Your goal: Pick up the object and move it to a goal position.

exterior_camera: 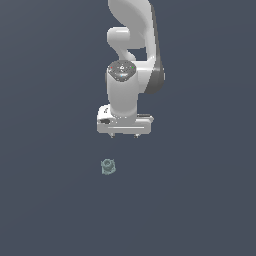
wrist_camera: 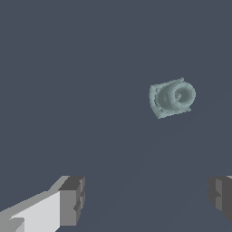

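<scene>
The object point(exterior_camera: 108, 166) is a small pale teal-grey lumpy piece with a flared bumpy rim, standing on the dark surface. In the wrist view the object point(wrist_camera: 171, 98) stands upright, its ring-shaped end facing the camera. My white gripper point(exterior_camera: 124, 135) hangs above the surface, behind the object and a little toward the exterior view's right, apart from it. In the wrist view the gripper point(wrist_camera: 147, 197) is open wide and empty, its two grey fingertips point(wrist_camera: 72, 199) far apart. The object lies outside the gap between them.
The white arm point(exterior_camera: 131, 60) rises behind the gripper. A plain dark grey-blue surface point(exterior_camera: 50, 200) fills both views.
</scene>
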Tool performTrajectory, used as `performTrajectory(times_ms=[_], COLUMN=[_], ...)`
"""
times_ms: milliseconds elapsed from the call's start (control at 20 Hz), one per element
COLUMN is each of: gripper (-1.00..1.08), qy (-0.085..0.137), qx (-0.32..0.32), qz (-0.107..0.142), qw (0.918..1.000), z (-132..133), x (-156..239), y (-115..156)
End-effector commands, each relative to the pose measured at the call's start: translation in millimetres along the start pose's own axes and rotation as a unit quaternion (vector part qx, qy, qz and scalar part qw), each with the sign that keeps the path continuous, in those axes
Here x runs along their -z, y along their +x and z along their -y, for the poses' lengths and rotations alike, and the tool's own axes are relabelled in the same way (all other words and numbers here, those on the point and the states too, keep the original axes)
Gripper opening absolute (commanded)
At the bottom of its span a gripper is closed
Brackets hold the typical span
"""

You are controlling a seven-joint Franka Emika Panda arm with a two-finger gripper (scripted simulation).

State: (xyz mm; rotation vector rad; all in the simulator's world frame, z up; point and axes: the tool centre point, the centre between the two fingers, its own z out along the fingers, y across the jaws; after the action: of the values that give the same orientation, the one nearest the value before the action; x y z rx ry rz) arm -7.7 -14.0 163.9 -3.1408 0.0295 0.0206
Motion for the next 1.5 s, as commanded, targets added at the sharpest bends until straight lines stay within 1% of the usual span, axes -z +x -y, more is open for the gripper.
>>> performTrajectory(times_ms=[0,450,800,1150,1450], gripper=[1.00,1.00,1.00,1.00,1.00], qy=[0.000,-0.006,-0.006,-0.006,-0.004], qx=[0.000,-0.008,-0.002,0.026,0.067], qz=[0.000,-0.006,-0.006,-0.006,-0.006], qw=[1.0000,0.9999,1.0000,0.9996,0.9977], z=[0,-1,-4,-19,-43], x=[0,15,11,-5,-33], y=[0,-2,3,23,49])
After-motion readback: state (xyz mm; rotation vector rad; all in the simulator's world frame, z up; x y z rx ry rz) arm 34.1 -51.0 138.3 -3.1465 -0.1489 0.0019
